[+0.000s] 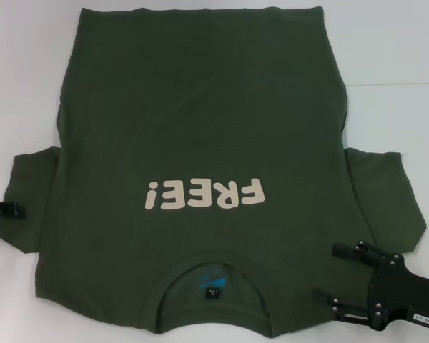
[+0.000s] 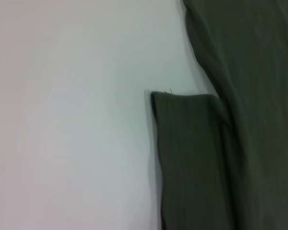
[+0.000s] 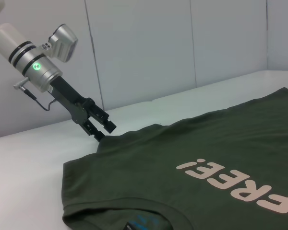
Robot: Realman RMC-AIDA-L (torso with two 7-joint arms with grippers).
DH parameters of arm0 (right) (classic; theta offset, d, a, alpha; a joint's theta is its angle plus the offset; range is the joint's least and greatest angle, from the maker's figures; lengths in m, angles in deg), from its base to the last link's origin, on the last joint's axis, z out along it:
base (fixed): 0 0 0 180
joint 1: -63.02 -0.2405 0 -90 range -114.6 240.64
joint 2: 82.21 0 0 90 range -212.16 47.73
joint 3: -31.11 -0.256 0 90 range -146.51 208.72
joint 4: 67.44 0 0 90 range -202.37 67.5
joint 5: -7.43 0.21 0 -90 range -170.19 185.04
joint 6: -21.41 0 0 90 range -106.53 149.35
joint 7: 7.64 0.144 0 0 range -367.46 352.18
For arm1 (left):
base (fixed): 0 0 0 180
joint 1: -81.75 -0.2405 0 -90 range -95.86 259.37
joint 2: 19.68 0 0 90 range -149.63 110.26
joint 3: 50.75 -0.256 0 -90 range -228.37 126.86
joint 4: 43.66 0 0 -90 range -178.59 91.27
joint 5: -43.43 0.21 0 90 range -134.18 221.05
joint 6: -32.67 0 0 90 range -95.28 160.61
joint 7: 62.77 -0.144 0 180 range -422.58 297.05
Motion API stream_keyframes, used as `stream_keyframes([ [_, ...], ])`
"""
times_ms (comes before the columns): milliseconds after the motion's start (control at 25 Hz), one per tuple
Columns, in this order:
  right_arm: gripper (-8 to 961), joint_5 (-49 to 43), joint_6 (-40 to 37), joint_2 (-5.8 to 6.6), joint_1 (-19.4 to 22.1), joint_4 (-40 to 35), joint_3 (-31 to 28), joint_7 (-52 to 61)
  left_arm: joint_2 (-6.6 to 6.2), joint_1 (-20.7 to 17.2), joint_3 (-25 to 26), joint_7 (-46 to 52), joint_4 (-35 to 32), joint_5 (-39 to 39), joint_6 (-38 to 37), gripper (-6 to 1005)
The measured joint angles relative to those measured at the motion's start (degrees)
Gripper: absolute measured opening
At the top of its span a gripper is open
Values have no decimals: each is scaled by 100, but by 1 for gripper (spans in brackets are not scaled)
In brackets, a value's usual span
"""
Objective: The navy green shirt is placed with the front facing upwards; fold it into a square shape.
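The navy green shirt lies flat and front up on the white table, its collar toward me and the cream "FREE!" lettering reading upside down. My left gripper is at the outer edge of the left sleeve. In the right wrist view the left gripper has its tips at the sleeve's hem, fingers wide open. The left wrist view shows that sleeve and the shirt's body. My right gripper stands open over the shirt's right shoulder, beside the collar.
The white table extends beyond the shirt on both sides and behind its hem. A pale panelled wall stands behind the table on the left arm's side. The right sleeve lies spread just beyond the right gripper.
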State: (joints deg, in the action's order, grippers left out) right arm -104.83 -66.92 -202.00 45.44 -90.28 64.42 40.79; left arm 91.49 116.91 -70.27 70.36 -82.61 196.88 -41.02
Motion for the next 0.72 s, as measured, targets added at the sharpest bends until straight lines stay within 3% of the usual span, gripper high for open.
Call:
stream_keyframes([
  [720,924,-8,0,9,-15,0,0,50,14,96,-207,98,131,17,-45,921],
])
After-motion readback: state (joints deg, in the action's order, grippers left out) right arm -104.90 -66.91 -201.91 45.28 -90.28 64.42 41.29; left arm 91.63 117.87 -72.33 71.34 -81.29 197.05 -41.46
